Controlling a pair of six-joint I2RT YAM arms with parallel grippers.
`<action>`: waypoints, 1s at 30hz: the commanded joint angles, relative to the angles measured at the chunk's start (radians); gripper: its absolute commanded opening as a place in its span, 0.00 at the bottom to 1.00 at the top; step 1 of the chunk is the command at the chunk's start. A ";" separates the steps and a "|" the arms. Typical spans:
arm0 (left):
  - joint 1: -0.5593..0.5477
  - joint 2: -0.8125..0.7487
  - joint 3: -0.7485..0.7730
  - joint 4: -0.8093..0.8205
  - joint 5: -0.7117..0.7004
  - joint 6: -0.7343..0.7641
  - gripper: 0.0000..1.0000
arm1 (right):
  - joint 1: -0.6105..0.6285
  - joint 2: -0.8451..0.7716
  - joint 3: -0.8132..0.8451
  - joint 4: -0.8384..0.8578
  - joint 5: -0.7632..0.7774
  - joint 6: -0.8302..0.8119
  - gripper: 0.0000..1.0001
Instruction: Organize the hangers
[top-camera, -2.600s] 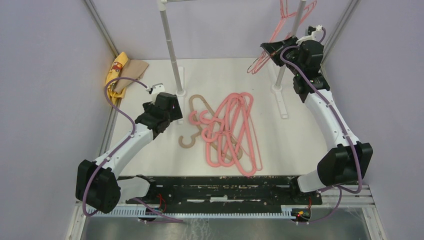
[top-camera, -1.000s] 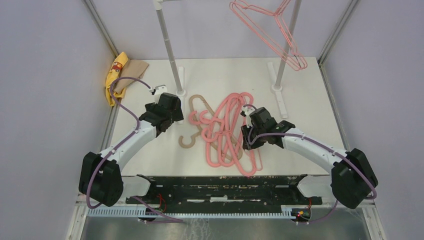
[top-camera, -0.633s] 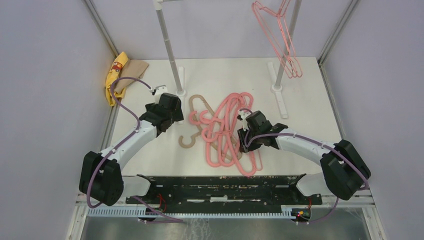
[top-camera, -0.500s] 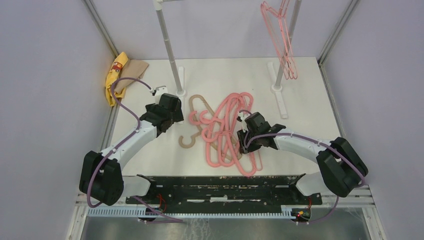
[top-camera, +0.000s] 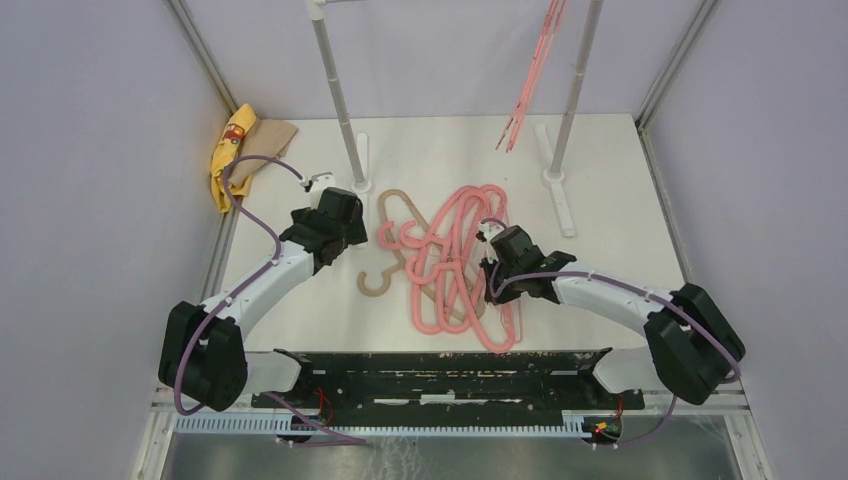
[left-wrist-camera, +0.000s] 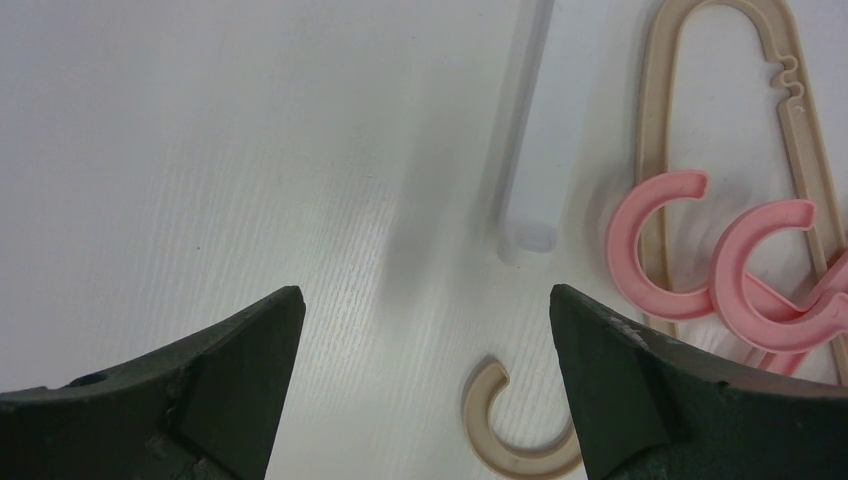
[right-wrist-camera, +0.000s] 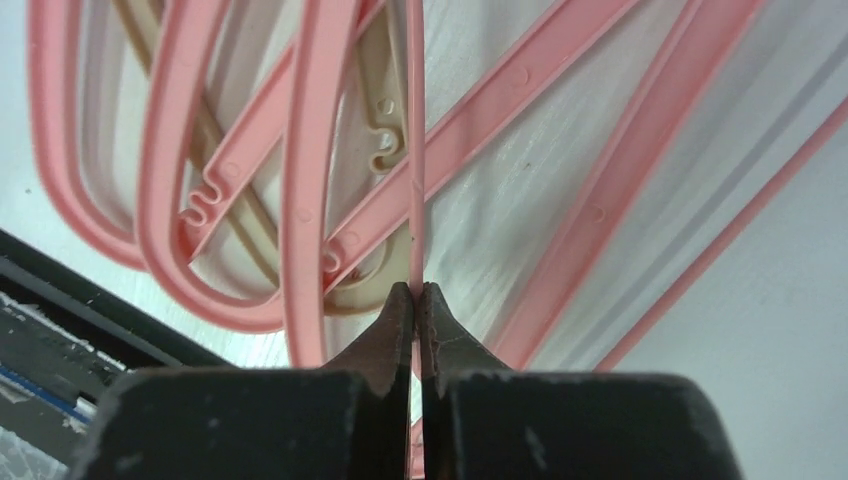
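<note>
A tangled pile of thick pink hangers (top-camera: 455, 265) lies mid-table over a tan-beige hanger (top-camera: 392, 205) whose hook (top-camera: 375, 283) points left. Thin pink wire hangers (top-camera: 530, 75) hang edge-on from the rack at the back right. My right gripper (top-camera: 492, 275) is down on the pile's right side; in the right wrist view it (right-wrist-camera: 416, 290) is shut on a thin pink wire hanger (right-wrist-camera: 415, 150), with thick pink hangers (right-wrist-camera: 305, 150) and the tan one (right-wrist-camera: 375, 130) beyond. My left gripper (top-camera: 345, 235) hovers open and empty (left-wrist-camera: 425, 310) left of the pile, above the tan hook (left-wrist-camera: 510, 440) and pink hooks (left-wrist-camera: 640, 250).
Two white upright rack poles (top-camera: 338, 95) (top-camera: 572, 95) stand at the back, each on a flat white foot (top-camera: 558, 195) (left-wrist-camera: 525, 150). A yellow-and-tan cloth (top-camera: 240, 145) lies at the back left corner. Metal frame posts line both table sides.
My right arm came down from the rack to the pile and shut on a thin wire hanger. The hung wire hangers swung and turned edge-on. The left arm barely moved.
</note>
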 joint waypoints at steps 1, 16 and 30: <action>0.003 -0.017 0.001 0.037 -0.021 -0.010 0.99 | 0.004 -0.140 0.062 -0.043 -0.004 0.026 0.01; 0.003 -0.033 0.012 0.037 -0.020 -0.022 0.99 | 0.030 -0.030 0.511 0.326 -0.312 0.418 0.01; 0.003 -0.048 0.000 0.043 -0.024 -0.018 0.99 | 0.097 0.276 0.968 0.404 -0.215 0.477 0.01</action>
